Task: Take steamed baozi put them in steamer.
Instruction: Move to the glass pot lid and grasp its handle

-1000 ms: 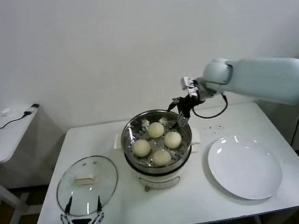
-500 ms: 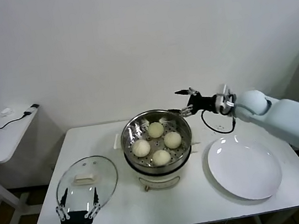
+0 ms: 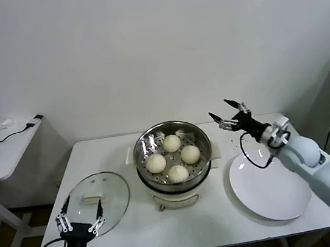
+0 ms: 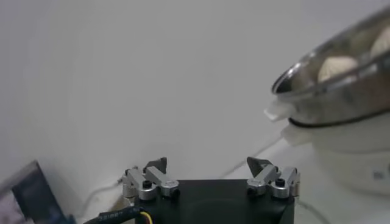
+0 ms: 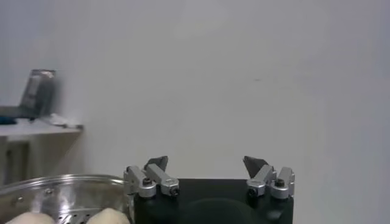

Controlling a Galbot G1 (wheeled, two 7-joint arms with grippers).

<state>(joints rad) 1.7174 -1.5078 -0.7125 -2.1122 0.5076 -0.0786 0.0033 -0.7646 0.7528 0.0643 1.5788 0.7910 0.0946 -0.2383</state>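
1. a white table point(image 3: 186, 228) stands below and ahead of my fingers, carrying everything here.
2. the steamer point(image 3: 173, 159) sits on it near the middle, between my two sets of fingers.
3. a glass lid point(image 3: 96, 202) lies flat on it, just beyond my left fingers.
4. a white plate point(image 3: 271, 185) lies on it, below and just nearer than my right fingers.
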